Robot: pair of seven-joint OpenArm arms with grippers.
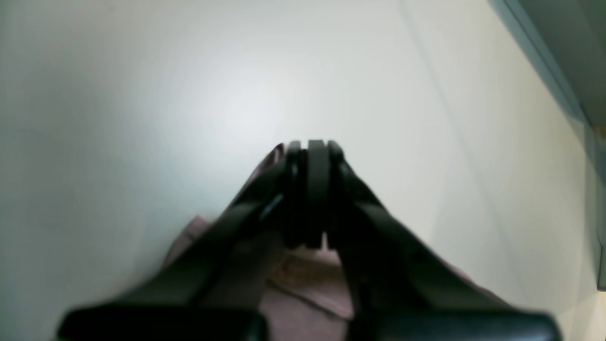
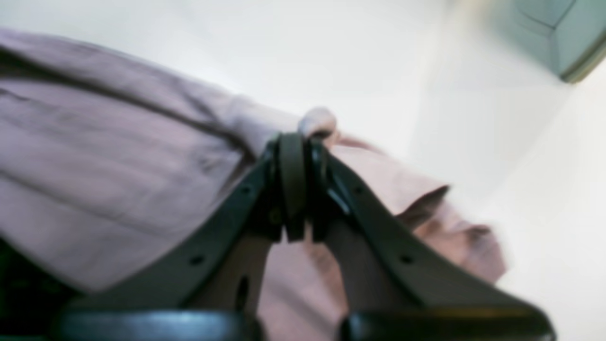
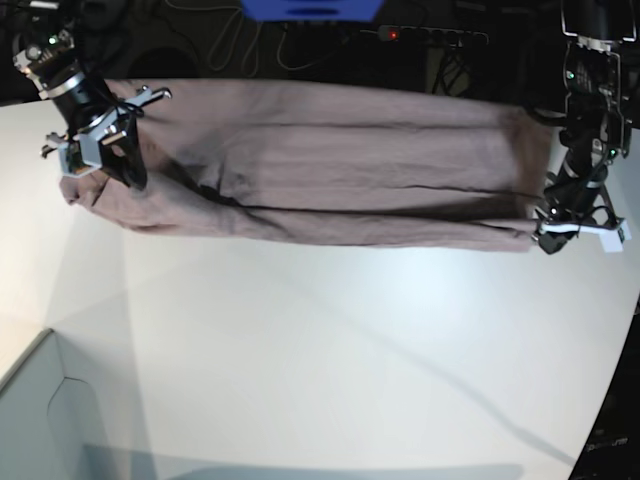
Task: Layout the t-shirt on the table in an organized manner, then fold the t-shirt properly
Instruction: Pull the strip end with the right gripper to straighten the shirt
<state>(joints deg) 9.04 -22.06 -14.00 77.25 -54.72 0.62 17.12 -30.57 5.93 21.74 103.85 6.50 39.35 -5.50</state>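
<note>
table (image 3: pixel 330 370) | t-shirt (image 3: pixel 330 170) stretched between left hand (image 3: pixel 560 232), right hand (image 3: pixel 98 165)

You've got the t-shirt (image 3: pixel 330 165) stretched in a long band across the far side of the table (image 3: pixel 350 350), right gripper (image 3: pixel 100 165) at one end, left gripper (image 3: pixel 560 225) at the other. Pale box corner (image 3: pixel 40 410) sits at your near edge.

Beyond the far edge a dark backdrop is seen — a power strip (image 3: pixel 432 35) with a red light, a blue object (image 3: pixel 310 9), cables (image 3: pixel 240 45)
</note>
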